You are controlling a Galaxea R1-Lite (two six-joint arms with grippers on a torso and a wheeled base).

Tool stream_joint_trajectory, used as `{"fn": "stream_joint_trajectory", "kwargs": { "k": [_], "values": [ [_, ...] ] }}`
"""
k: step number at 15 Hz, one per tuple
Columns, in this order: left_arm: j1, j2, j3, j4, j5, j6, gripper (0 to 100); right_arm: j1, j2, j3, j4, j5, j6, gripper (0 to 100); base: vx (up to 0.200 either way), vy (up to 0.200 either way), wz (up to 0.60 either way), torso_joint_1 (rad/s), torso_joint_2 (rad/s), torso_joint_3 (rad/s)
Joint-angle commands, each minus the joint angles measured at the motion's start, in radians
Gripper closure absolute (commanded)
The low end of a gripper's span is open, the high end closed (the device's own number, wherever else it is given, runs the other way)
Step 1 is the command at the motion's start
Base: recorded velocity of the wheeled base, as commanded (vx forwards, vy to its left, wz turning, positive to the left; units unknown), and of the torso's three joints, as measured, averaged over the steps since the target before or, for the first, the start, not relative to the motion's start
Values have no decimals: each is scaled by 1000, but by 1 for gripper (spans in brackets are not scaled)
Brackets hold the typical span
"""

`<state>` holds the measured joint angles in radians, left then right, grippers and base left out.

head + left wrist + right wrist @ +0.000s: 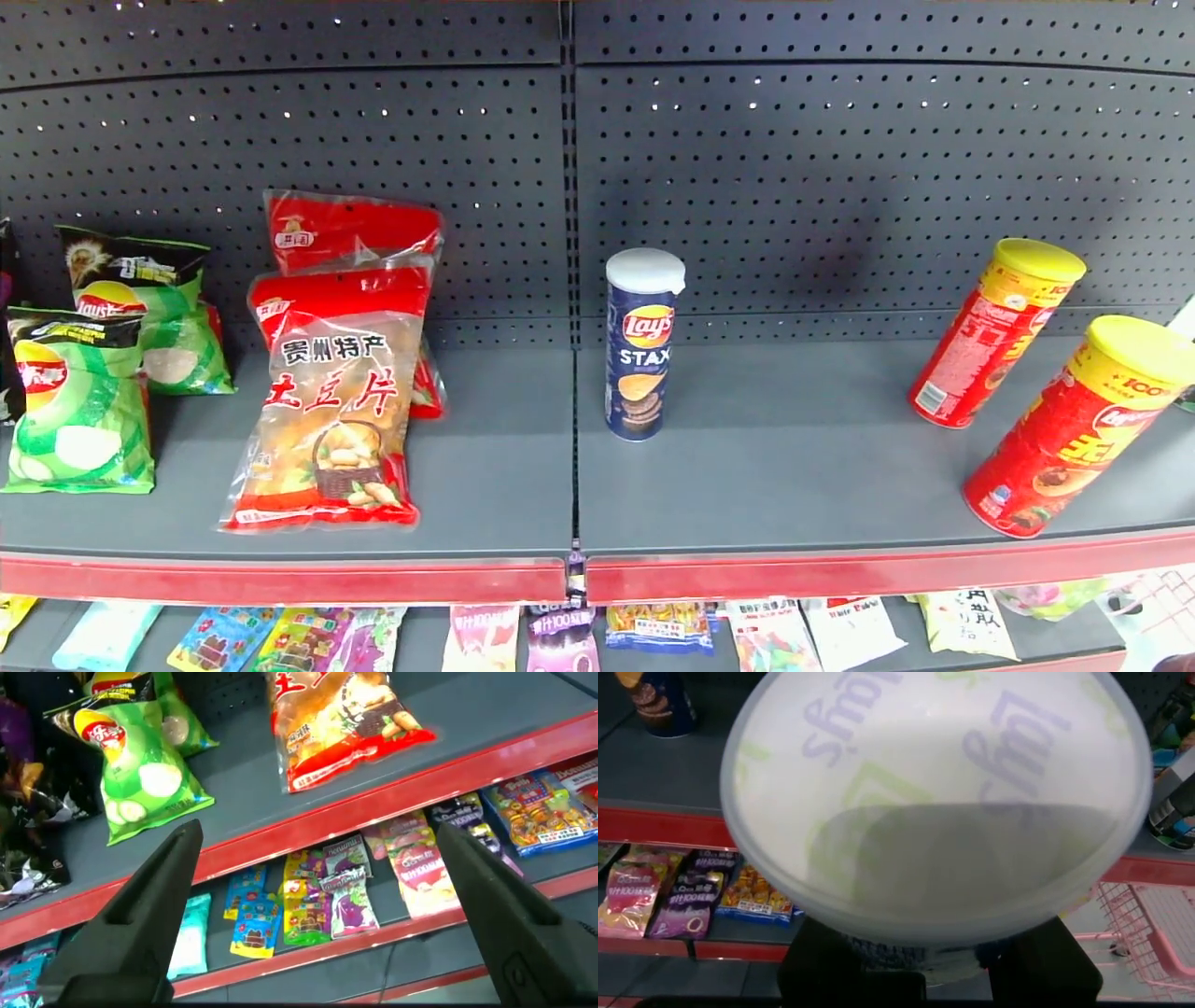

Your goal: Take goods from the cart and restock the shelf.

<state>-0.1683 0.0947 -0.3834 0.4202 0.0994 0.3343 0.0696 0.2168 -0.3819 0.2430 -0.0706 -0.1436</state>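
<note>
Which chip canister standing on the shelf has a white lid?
The blue canister in the middle; the rear red canister and front red canister have yellow lids.

**Grey shelf, partly stocked**

The shelf (pixel 794 467), red along its front edge, carries two green crisp bags (pixel 79 411) at its left. Two red snack bags (pixel 327 411) lie beside them, a blue can (pixel 642 345) stands upright mid-shelf, and two red cans (pixel 1078 429) are at the right.
</note>
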Motion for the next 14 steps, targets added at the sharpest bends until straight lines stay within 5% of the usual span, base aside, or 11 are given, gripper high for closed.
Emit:
{"fn": "stream_joint_trajectory", "kwargs": {
  "k": [1,14],
  "values": [
    [0,0,1,0,0,0,0,-1,3,1,-1,0,-1,100,0,0,0,0,0,0],
    [0,0,5,0,-3,0,0,-1,3,14,-1,0,-1,100,31,0,0,0,0,0]
  ]
}}
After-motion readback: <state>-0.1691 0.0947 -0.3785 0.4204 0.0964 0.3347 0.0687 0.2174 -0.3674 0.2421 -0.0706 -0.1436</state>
